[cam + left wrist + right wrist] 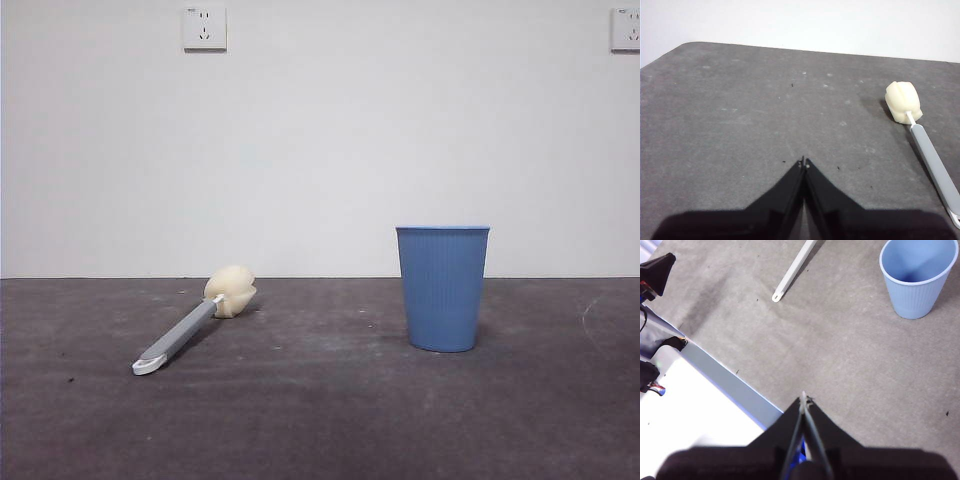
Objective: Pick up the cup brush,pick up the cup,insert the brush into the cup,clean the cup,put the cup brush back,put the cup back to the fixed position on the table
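Observation:
The cup brush (190, 325) lies flat on the table (320, 420) at the left, its cream sponge head farther back and its white looped end nearer the front. It also shows in the left wrist view (920, 135), and its handle shows in the right wrist view (794, 267). The blue cup (442, 287) stands upright and empty at the right; it also shows in the right wrist view (917, 277). My left gripper (804, 162) is shut and empty above bare table, away from the brush. My right gripper (803, 399) is shut and empty, apart from the cup. Neither arm shows in the front view.
A white wall with two sockets (204, 27) stands behind the table. The right wrist view shows the table's edge (725, 380), a white surface beyond it and dark cabling (655, 275).

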Controlling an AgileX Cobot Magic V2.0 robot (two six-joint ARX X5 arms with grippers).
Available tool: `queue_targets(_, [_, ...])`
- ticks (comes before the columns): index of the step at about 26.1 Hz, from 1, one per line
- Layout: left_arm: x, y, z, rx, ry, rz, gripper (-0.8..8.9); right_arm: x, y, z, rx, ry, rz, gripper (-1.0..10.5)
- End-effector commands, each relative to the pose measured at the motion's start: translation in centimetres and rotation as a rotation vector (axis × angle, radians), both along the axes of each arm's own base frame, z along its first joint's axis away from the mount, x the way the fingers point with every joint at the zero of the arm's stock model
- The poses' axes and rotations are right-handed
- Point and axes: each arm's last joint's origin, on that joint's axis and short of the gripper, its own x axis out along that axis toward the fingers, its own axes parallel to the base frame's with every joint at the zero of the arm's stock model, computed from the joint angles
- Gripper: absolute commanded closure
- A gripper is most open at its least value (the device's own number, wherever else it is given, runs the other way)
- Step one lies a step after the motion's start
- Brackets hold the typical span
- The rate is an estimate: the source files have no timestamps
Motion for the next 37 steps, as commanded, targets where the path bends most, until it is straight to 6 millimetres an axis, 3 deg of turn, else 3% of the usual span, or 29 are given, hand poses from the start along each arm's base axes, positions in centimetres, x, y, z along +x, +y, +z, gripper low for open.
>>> queue_targets(1, [0.1,0.0,-0.4,-0.006,0.006,0.008,8.16,0.0,0.0,0.1,0.003,-0.002,-0.004,9.5])
queue_targets(6, [0.1,0.0,-0.4,-0.006,0.006,0.008,8.16,0.1,0.0,0.1,-0.017,-0.039,0.017,9.5])
queue_targets(8, [0.1,0.0,-0.4,-0.006,0.006,0.008,8.16,0.3,-0.4,0.6,-0.086,-0.17,-0.014,9.5])
queue_targets(12, [0.1,0.0,-0.4,-0.006,0.006,0.008,8.16,-0.7,-1.6,2.4,0.005,-0.47,-0.121,9.5])
queue_targets(15, [0.1,0.0,-0.4,-0.005,0.006,0.009,8.16,-1.9,-3.0,2.2,-0.023,-0.648,-0.301,9.5])
queue_targets(22, [0.1,0.0,-0.4,-0.005,0.006,0.009,8.16,-2.3,-4.3,-4.0,0.026,-0.895,-0.51,9.5])
queue_targets(30, [0.1,0.0,-0.4,-0.005,0.006,0.009,8.16,-1.9,-4.9,-10.3,0.041,-0.876,-0.598,9.5])
queue_targets(37, [0.1,0.0,-0.4,-0.005,0.006,0.009,8.16,-1.9,-5.1,-14.1,0.033,-0.851,-0.631,9.5])
